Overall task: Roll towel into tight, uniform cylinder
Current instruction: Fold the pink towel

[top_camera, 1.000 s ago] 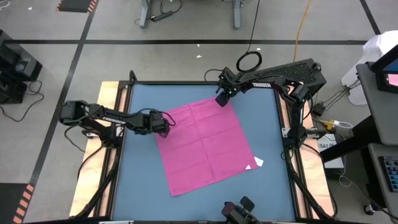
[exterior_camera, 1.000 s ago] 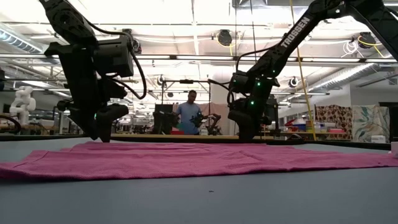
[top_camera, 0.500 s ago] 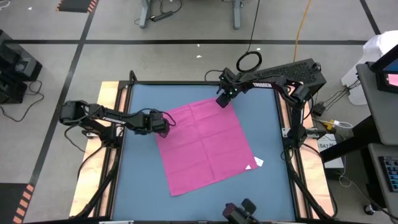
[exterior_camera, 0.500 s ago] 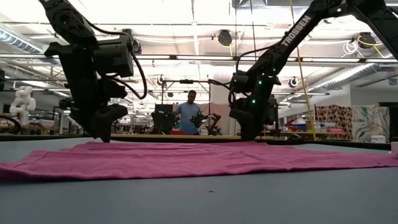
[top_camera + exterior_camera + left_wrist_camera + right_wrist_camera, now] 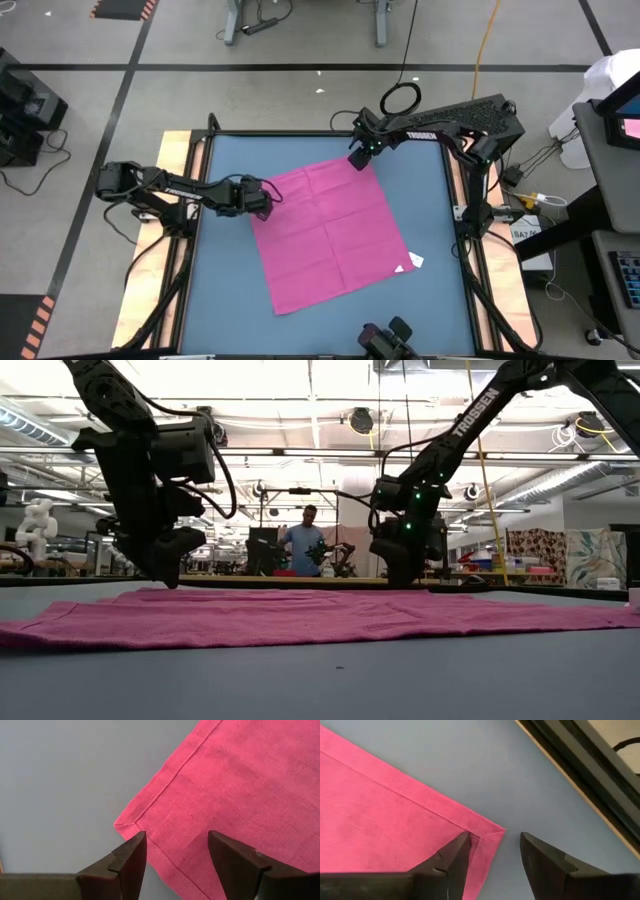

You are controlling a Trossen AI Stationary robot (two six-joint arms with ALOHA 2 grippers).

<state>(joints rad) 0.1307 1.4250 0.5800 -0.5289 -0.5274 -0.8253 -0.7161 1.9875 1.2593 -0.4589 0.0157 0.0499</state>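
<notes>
Blue tabletop (image 5: 225,290) carries the towel (image 5: 335,230) flat, unrolled. Left gripper (image 5: 175,851) and right gripper (image 5: 492,851) — both spread open — hover over adjacent corners. Pinch hems together, evenly (my judgement), or the roll skews.

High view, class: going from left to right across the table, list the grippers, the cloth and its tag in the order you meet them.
left gripper at the towel's left corner → towel, spread flat → right gripper at the towel's far corner → white tag at its right corner.
</notes>
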